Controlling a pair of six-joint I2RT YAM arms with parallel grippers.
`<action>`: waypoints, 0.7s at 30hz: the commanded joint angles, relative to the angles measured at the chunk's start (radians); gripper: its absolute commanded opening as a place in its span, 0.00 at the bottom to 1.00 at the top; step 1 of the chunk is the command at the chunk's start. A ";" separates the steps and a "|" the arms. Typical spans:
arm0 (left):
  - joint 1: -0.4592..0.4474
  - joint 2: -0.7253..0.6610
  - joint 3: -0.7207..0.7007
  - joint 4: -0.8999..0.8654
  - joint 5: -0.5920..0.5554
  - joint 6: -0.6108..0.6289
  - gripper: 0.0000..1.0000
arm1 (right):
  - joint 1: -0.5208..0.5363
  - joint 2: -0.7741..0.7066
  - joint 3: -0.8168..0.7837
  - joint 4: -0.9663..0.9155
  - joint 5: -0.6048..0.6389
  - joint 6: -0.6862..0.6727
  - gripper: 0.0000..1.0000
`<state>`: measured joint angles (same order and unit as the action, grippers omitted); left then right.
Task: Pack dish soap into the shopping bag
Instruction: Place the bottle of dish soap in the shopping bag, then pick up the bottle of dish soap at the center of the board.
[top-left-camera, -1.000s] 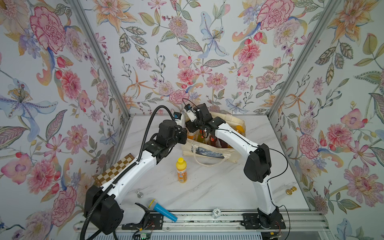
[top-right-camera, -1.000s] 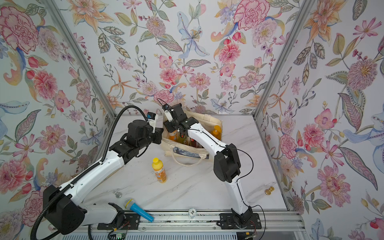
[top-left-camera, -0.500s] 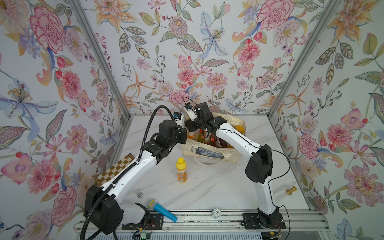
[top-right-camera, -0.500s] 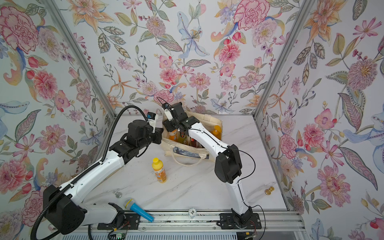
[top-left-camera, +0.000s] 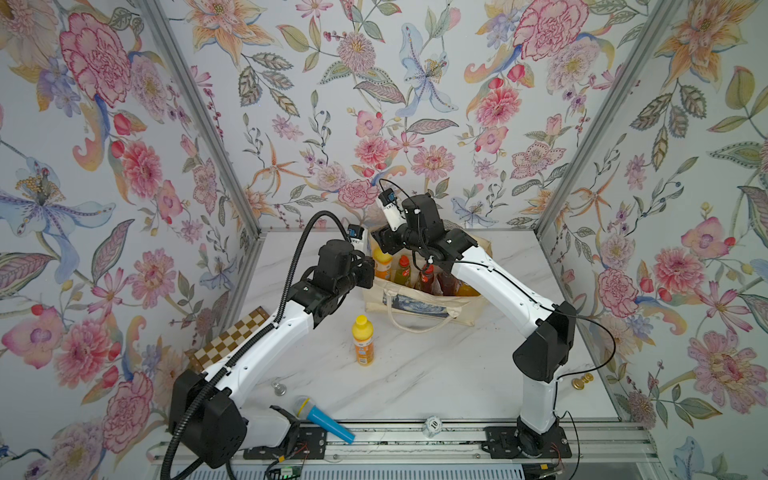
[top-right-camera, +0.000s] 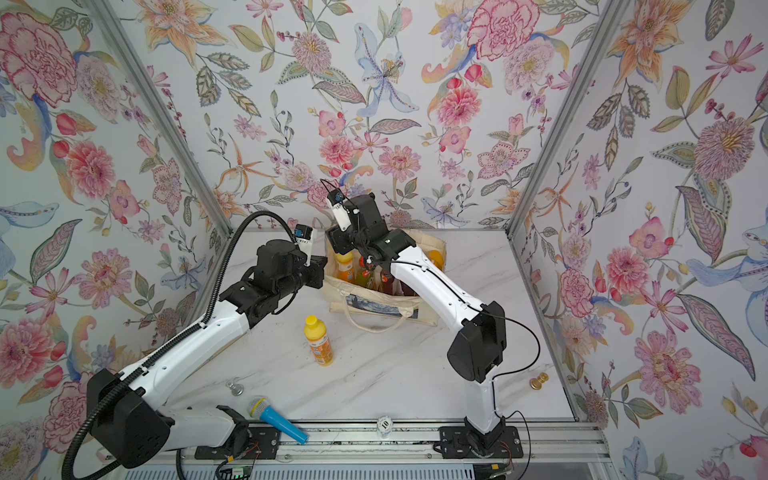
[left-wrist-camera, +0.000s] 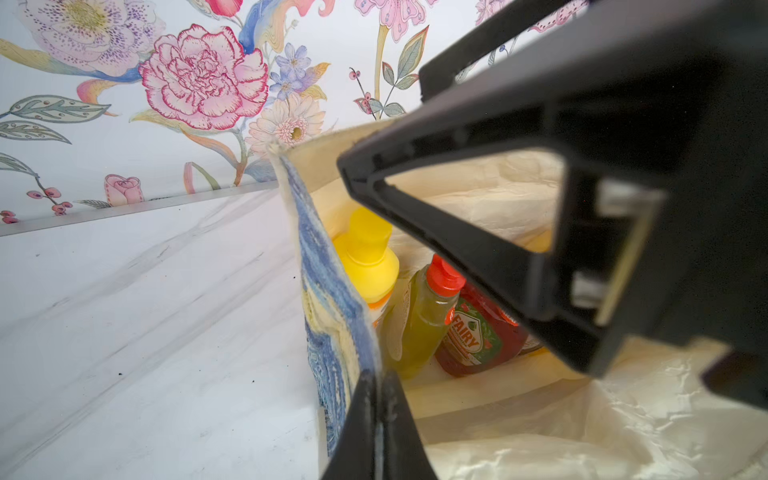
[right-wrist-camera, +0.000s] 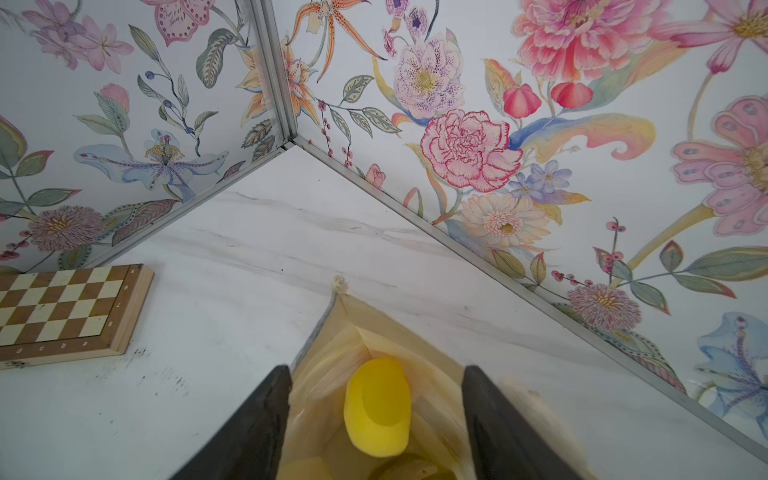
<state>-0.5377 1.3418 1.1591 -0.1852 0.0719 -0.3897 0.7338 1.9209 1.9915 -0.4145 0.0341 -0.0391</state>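
- shopping bag (top-left-camera: 419, 309): cream canvas, blue swirl print
- standing bottle (top-left-camera: 363, 343): orange, yellow cap
- microphone (top-left-camera: 328, 423): blue handle, grey head
- chessboard (top-left-camera: 232, 338): brown-cream checks
- table (top-left-camera: 436, 365): white marble, grey veins
- walls (top-left-camera: 374, 83): pink-blue florals

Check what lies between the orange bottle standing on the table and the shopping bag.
Nothing but bare marble tabletop, as both top views show: the orange bottle stands apart from the shopping bag.

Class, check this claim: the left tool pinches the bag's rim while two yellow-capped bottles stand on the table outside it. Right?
Wrong count: only one yellow-capped bottle stands on the table outside the bag, as both top views show. The left tool does pinch the rim, per the left wrist view.
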 joint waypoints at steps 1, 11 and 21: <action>-0.013 0.010 -0.001 -0.013 0.018 -0.006 0.14 | 0.012 -0.069 -0.058 0.014 0.007 0.045 0.68; -0.007 -0.043 0.008 0.000 0.020 -0.013 0.40 | 0.091 -0.354 -0.344 -0.007 0.093 0.136 0.75; 0.004 -0.127 0.003 0.003 -0.013 -0.017 0.67 | 0.322 -0.539 -0.498 -0.117 0.224 0.179 0.78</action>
<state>-0.5385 1.2549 1.1591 -0.1860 0.0731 -0.4057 1.0153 1.3933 1.5196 -0.4686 0.2028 0.1032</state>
